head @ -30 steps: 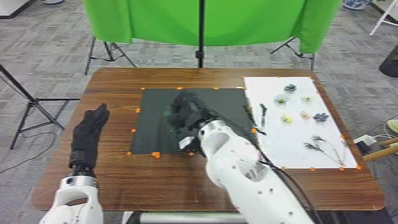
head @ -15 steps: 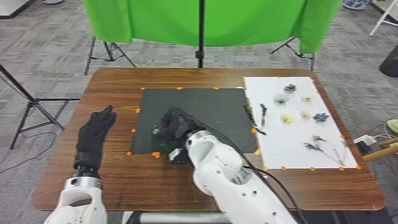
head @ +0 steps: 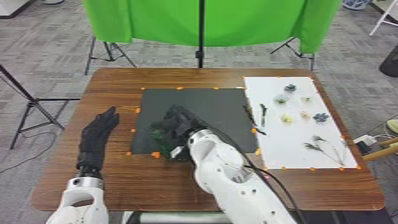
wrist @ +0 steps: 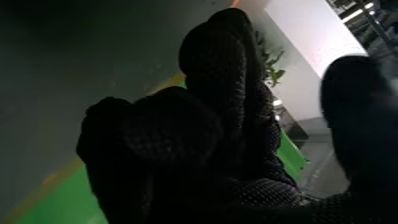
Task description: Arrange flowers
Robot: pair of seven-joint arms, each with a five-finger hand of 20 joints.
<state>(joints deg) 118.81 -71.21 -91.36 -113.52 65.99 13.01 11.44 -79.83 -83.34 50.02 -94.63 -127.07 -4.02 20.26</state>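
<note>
Right hand (head: 181, 121) has been drawn back over the past second from the black mat's (head: 218, 105) centre toward 7 o'clock; its fingers are curled closed, with the green foliage gripped. Green foliage (head: 163, 135) is now more exposed toward the mat's 8 o'clock, so adjustment is judged possible. Blue flower (head: 321, 117) and yellow flower (head: 287, 119) remain unused on the white sheet (head: 298, 131), at the mat's 3 o'clock.

The head view is evenly bright, the wrist view dim, with glare whitening a sheet (wrist: 311, 32).
</note>
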